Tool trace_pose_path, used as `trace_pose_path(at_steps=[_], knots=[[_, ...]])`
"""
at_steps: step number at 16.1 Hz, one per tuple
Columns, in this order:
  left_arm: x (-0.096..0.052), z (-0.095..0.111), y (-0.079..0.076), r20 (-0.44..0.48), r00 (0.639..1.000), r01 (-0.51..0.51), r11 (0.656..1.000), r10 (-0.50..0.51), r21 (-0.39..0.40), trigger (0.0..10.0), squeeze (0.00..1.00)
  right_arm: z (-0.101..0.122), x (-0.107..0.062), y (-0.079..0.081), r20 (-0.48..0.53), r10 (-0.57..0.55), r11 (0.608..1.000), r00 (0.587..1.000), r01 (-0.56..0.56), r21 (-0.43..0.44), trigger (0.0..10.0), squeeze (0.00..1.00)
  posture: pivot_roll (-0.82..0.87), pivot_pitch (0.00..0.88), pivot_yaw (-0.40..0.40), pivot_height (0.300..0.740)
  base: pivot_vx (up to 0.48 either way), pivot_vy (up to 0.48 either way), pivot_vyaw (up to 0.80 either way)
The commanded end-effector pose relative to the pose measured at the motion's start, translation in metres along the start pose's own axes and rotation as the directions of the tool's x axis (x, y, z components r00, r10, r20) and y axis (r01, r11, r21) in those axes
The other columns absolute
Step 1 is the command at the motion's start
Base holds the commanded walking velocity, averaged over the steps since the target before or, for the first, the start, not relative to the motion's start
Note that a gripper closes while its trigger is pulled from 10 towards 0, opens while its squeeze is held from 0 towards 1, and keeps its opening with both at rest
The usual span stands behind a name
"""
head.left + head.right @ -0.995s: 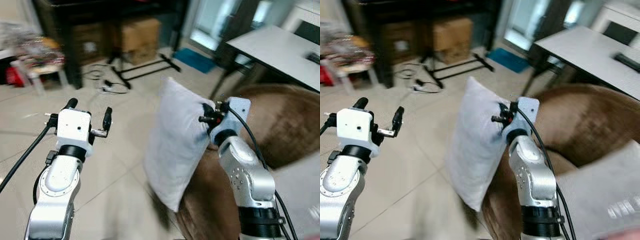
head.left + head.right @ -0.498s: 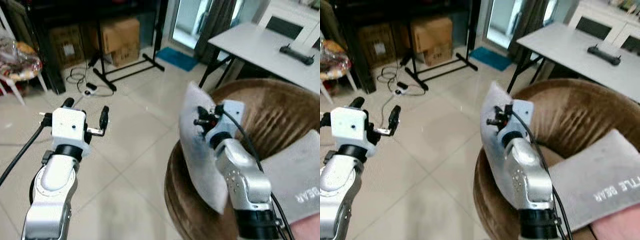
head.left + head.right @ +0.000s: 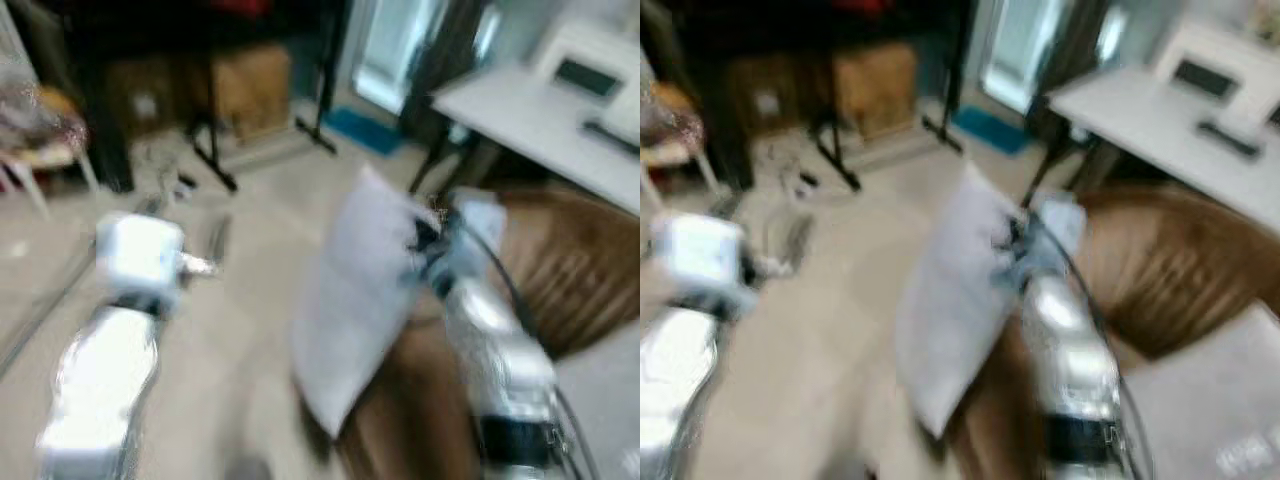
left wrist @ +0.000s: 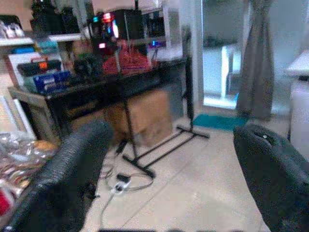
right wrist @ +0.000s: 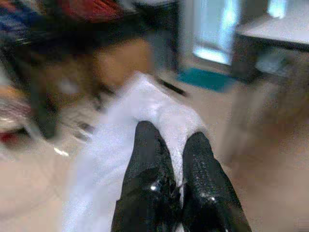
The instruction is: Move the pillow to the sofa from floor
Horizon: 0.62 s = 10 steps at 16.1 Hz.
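Observation:
A pale grey pillow hangs upright at the left edge of the round brown sofa, its lower corner beside the sofa's rim. My right gripper is shut on the pillow's upper right edge; in the right wrist view the two black fingers pinch the white fabric. My left gripper is held up over the tiled floor, away from the pillow. In the left wrist view its fingers stand wide apart with nothing between them. The head views are blurred.
A white table stands behind the sofa. A grey cushion lies on the sofa seat at the right. Cardboard boxes, a black stand with cables and a dark desk are at the far left.
The whole picture has shifted and blurred, so the camera moved. The pillow now hangs less over the sofa's left edge, still gripped by the right gripper. The left gripper stays open.

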<state>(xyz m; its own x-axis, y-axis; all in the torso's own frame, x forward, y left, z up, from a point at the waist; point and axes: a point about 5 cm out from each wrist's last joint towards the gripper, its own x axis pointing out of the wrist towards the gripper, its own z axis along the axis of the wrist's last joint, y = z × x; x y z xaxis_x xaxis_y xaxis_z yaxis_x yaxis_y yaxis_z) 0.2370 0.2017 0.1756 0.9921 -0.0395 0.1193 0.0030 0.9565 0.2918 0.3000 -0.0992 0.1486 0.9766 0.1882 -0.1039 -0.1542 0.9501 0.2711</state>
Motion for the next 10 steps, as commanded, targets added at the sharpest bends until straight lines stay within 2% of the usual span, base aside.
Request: trace_pose_path(at_steps=[1, 8, 10], knots=[[0.002, 0.005, -0.015, 0.023, 0.998, 0.052, 0.998, -0.051, -0.039, 10.0, 0.16, 0.006, -0.006, -0.023, 0.033, -0.082, 0.997, 0.996, 0.082, -0.011, 10.0, 0.00, 0.15, 0.000, -0.137, 0.740, 0.341, 0.000, -0.80], [0.001, 0.002, -0.020, 0.010, 0.995, 0.104, 0.994, -0.103, -0.039, 10.0, 0.16, 0.009, -0.011, -0.028, 0.031, -0.090, 0.996, 0.995, 0.091, -0.017, 10.0, 0.00, 0.15, 0.000, -0.134, 0.740, 0.325, 0.000, -0.80], [0.000, -0.001, -0.023, -0.007, 0.993, 0.117, 0.993, -0.117, -0.033, 10.0, 0.14, 0.011, -0.017, -0.031, 0.042, -0.090, 0.995, 0.995, 0.091, -0.033, 10.0, 0.00, 0.14, 0.000, -0.123, 0.740, 0.122, 0.000, -0.80]])
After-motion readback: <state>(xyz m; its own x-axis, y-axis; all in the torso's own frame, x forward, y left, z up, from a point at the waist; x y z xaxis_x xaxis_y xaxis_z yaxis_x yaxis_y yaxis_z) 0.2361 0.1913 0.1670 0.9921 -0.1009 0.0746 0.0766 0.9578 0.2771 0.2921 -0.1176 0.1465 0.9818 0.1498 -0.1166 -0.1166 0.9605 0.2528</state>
